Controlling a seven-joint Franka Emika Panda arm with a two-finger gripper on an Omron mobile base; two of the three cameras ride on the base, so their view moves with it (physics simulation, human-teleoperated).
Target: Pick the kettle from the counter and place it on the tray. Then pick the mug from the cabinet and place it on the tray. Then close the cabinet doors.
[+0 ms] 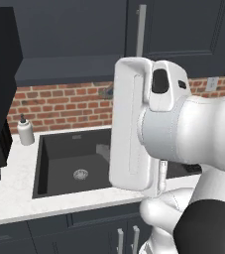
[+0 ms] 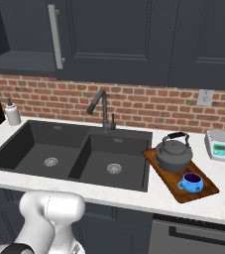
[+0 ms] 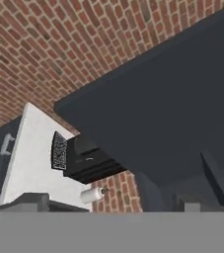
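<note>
The dark grey kettle [image 2: 173, 155] stands on the brown wooden tray [image 2: 207, 191], on the white counter [image 2: 134, 197] right of the sink. The blue mug [image 2: 191, 183] sits on the same tray, in front of the kettle. The cabinet [image 1: 69, 64] is open on its left half, showing a bare dark shelf [image 2: 20, 60]. A cabinet door [image 2: 109, 34] with a slim grey handle [image 2: 57, 37] borders that opening on the right. A dark slab that looks like the swung-out left door [image 1: 0, 74] fills the left edge. My gripper [image 3: 111, 205] is open and holds nothing, raised towards the cabinet's dark surface [image 3: 172, 113].
A black double sink [image 2: 74, 156] with a dark faucet [image 2: 101, 106] lies in the counter. A white pump bottle [image 2: 12, 113] stands at its left, near a dark appliance [image 3: 86, 158]. A white and teal scale [image 2: 220, 144] sits right of the tray. My white hand [image 1: 134, 124] blocks the middle of the left base view.
</note>
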